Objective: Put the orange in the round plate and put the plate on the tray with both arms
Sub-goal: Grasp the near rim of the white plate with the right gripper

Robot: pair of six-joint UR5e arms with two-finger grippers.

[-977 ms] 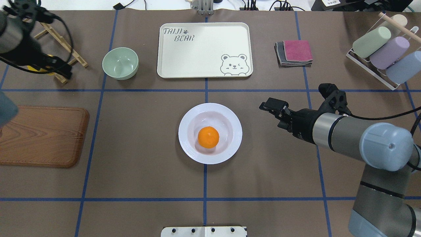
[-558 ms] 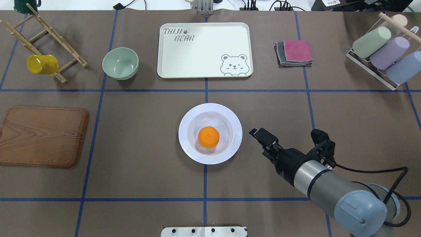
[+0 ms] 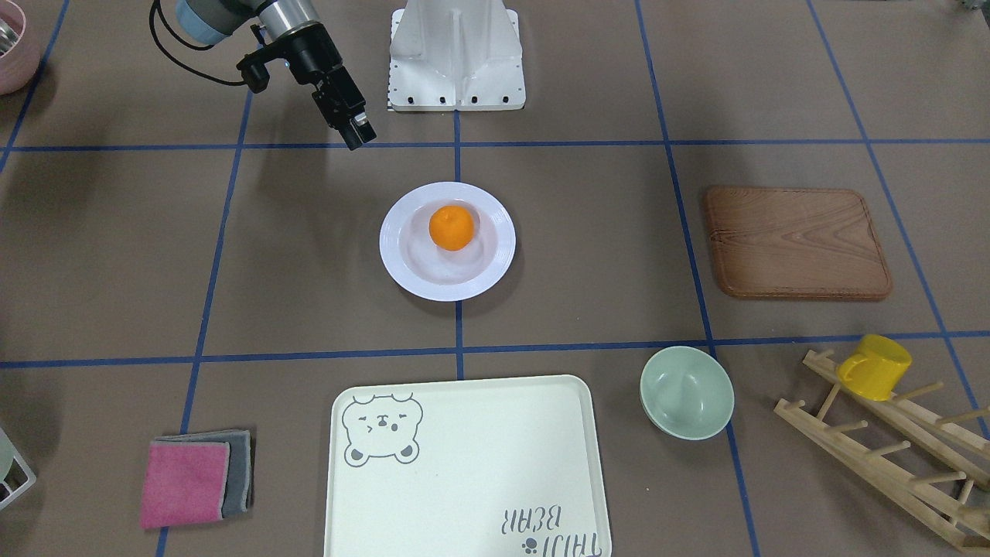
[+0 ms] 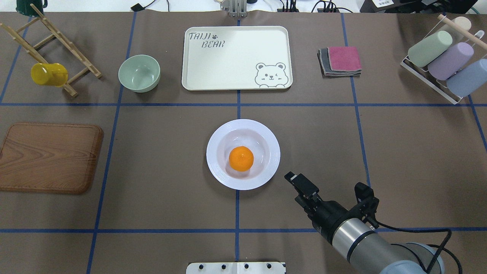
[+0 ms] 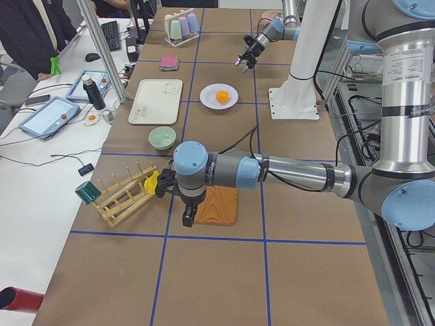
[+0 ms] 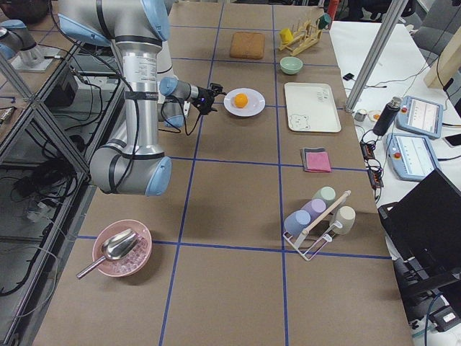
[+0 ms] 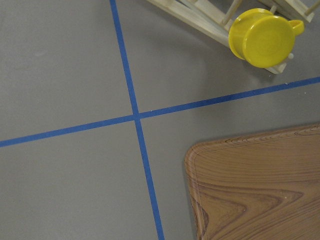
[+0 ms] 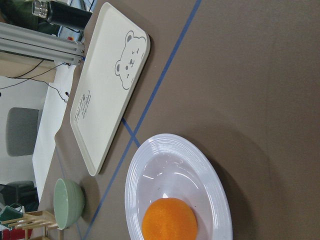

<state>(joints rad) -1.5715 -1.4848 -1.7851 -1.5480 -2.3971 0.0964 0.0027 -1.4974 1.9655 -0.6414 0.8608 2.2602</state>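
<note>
The orange (image 4: 241, 158) lies in the sunken centre of the round white plate (image 4: 212, 152), which rests on the table's middle. The cream bear tray (image 4: 236, 57) lies beyond it at the far side, with nothing on it. My right gripper (image 4: 290, 177) hovers just off the plate's near-right rim, pointing at it; its jaws stack one over the other from above, but they are open. The right wrist view shows the orange (image 8: 169, 220), the plate (image 8: 207, 167) and the tray (image 8: 107, 95). My left gripper (image 5: 187, 221) hangs by the wooden board, state unclear.
A pale green bowl (image 4: 139, 73) stands left of the tray. On the far left are a wooden rack with a yellow mug (image 4: 48, 74) and a brown board (image 4: 49, 156). Folded cloths (image 4: 340, 61) and a cup rack (image 4: 441, 57) lie on the right.
My right arm has swung toward the table's near edge, bringing its gripper from beside the plate's far right to its near right. The left arm has left the overhead view.
</note>
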